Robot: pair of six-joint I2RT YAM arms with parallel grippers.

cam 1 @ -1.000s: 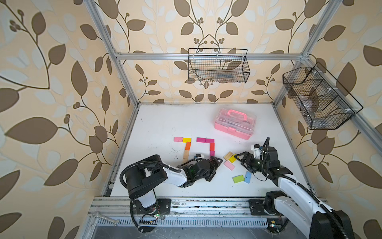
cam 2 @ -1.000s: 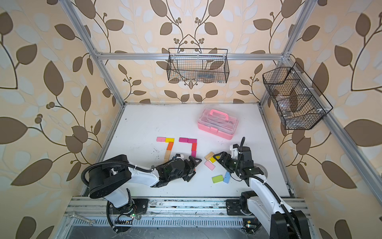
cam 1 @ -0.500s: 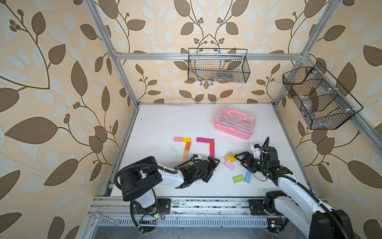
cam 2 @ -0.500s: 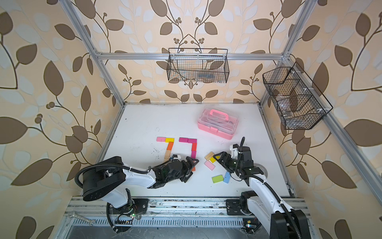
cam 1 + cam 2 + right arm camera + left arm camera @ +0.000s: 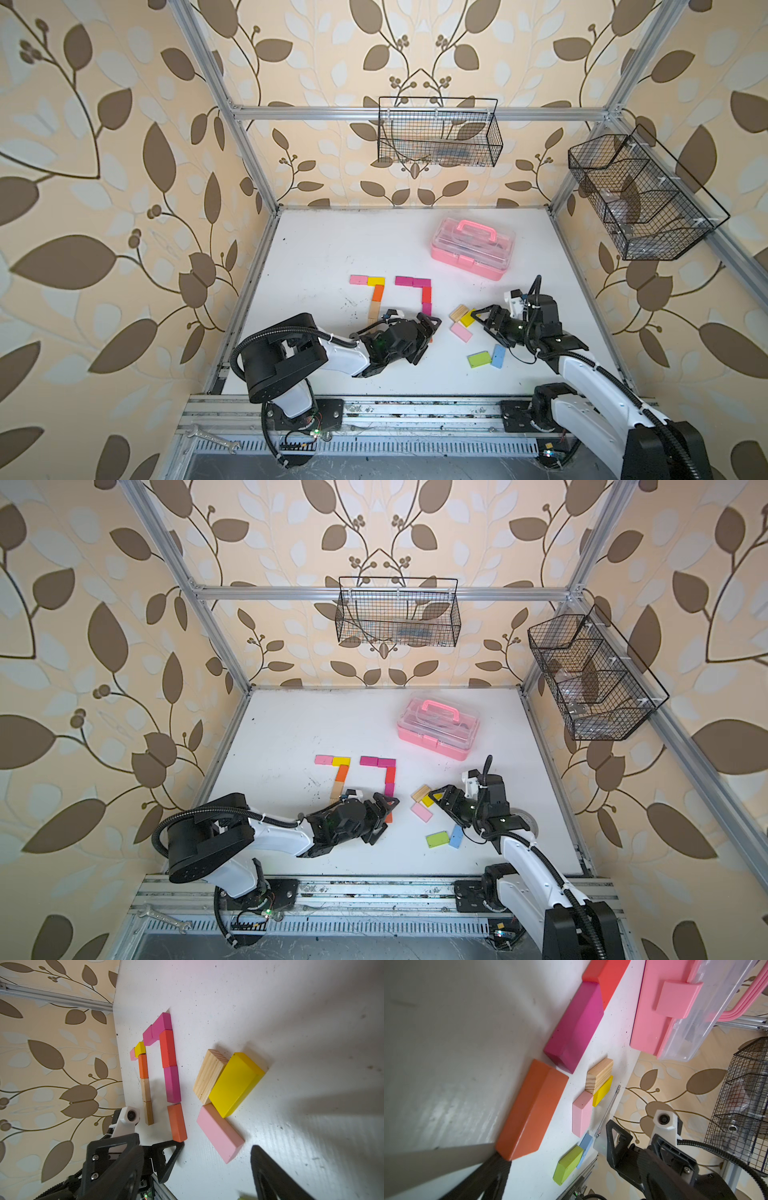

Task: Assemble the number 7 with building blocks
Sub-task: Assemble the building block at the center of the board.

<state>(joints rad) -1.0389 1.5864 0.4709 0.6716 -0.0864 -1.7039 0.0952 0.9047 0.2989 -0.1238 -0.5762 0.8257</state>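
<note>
Risk of shoving the orange block [image 5: 176, 1123] askew at the 6 o'clock foot of the number 7 [image 5: 419, 291], given one fingertip of the left gripper [image 5: 426, 338] touching its near end; jaws spread wide, gripping nothing. Could also jolt the magenta block [image 5: 172, 1084] at its 12 o'clock and kink the stem. Empty too, jaws parted: right gripper [image 5: 484, 322], at 3 o'clock of the stem near the loose yellow block [image 5: 467, 319]. From above, orange block mostly hidden under the left jaws; cannot tell whether flush with the magenta.
</note>
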